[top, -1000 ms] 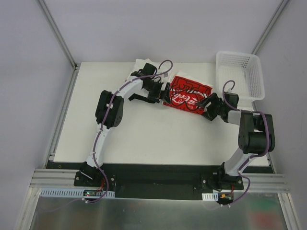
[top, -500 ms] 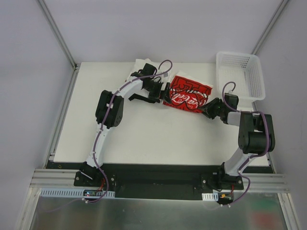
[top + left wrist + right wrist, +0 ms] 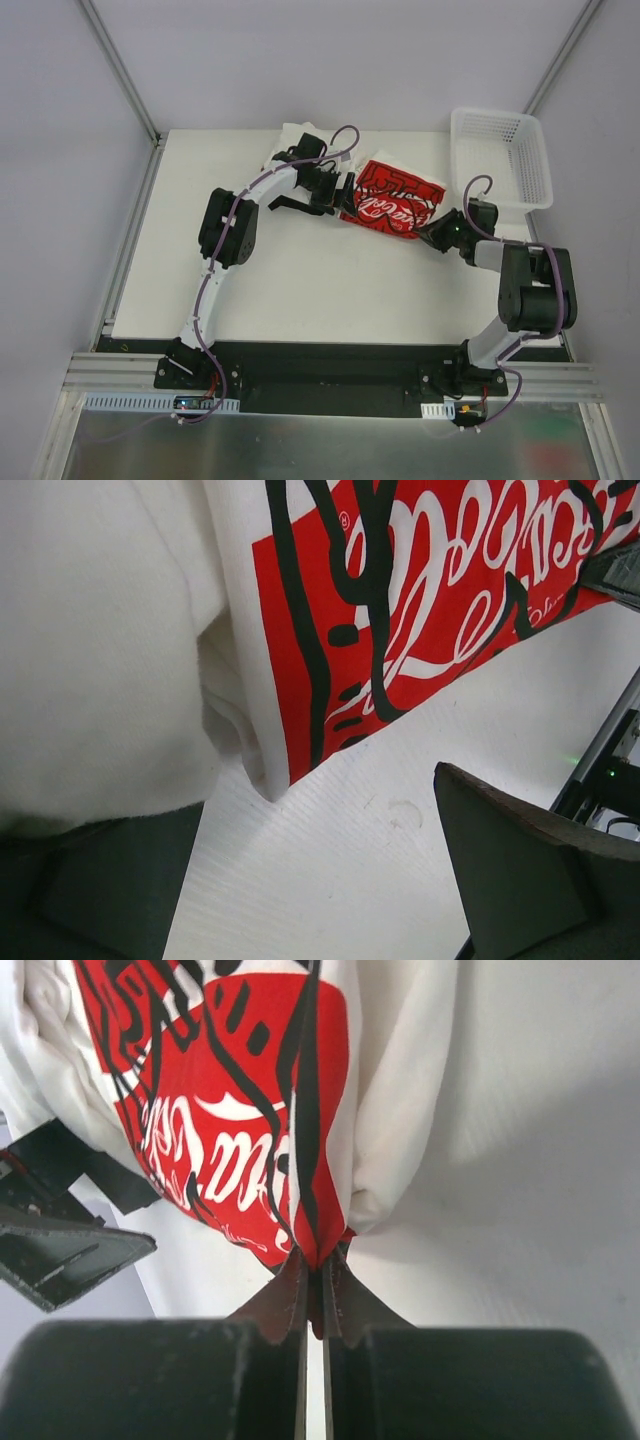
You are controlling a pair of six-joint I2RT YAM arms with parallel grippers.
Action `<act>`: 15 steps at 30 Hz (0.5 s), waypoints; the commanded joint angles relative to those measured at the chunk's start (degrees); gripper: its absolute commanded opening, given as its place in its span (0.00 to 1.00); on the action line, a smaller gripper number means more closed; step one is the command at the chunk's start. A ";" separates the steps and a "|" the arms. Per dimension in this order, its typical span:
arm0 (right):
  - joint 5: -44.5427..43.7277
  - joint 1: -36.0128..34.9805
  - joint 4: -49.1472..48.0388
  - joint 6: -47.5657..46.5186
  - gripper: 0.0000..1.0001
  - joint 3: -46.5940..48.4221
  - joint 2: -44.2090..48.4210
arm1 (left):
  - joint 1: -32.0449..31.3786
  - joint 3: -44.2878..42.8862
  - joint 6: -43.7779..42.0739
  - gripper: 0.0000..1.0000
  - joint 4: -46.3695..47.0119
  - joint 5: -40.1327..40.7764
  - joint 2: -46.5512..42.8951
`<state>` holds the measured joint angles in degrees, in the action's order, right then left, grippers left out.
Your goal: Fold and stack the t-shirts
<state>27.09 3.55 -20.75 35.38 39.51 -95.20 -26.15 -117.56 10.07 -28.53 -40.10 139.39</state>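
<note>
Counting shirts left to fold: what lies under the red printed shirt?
White cloth shows beside the red printed shirt's edge, on the table. Whether it runs underneath, or anything else lies there, is hidden by the shirt itself.

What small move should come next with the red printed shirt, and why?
Probably pull the red shirt to the right with the closed right gripper, keeping the left one open. The right gripper is shut on the shirt's opposite edge, so that arm can pull on it to help spread it for folding.
</note>
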 commanded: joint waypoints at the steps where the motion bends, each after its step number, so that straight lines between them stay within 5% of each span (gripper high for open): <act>1: -0.28 -1.96 1.76 -0.22 0.01 -2.24 7.47 | 0.49 2.33 -0.83 0.97 0.76 1.51 -1.67; 15: -3.09 -4.52 20.12 -5.58 0.00 -15.07 33.20 | -0.39 8.65 -1.63 0.96 1.46 3.18 -6.32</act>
<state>25.30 0.01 -8.05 32.49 26.41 -69.78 -26.28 -112.29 9.74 -25.17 -39.88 136.53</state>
